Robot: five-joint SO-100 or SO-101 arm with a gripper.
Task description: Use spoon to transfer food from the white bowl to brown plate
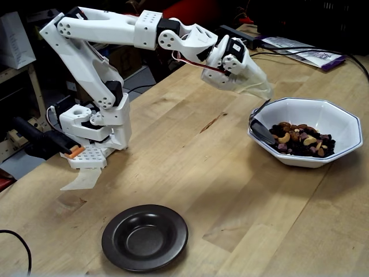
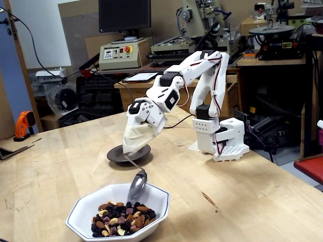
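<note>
The white bowl [image 1: 346, 118] [image 2: 81, 212] stands on the wooden table and holds the food [image 1: 300, 141] [image 2: 121, 219], a heap of nuts and raisins. My gripper [image 1: 262, 92] [image 2: 130, 151], wrapped in a whitish cover, hangs just above the bowl's edge and is shut on the spoon's handle. The spoon [image 1: 262, 130] [image 2: 137, 184] points down, its oval end inside the bowl at the edge of the food. The brown plate [image 1: 145, 236] [image 2: 141, 151] lies empty; in a fixed view the gripper partly hides it.
The arm's white base [image 1: 92, 133] [image 2: 222, 138] is clamped at the table's edge. A black cable [image 1: 11, 236] curls at the front left corner. Papers [image 1: 311, 55] lie at the back. An orange tool [image 2: 22, 123] and shop machines stand behind the table.
</note>
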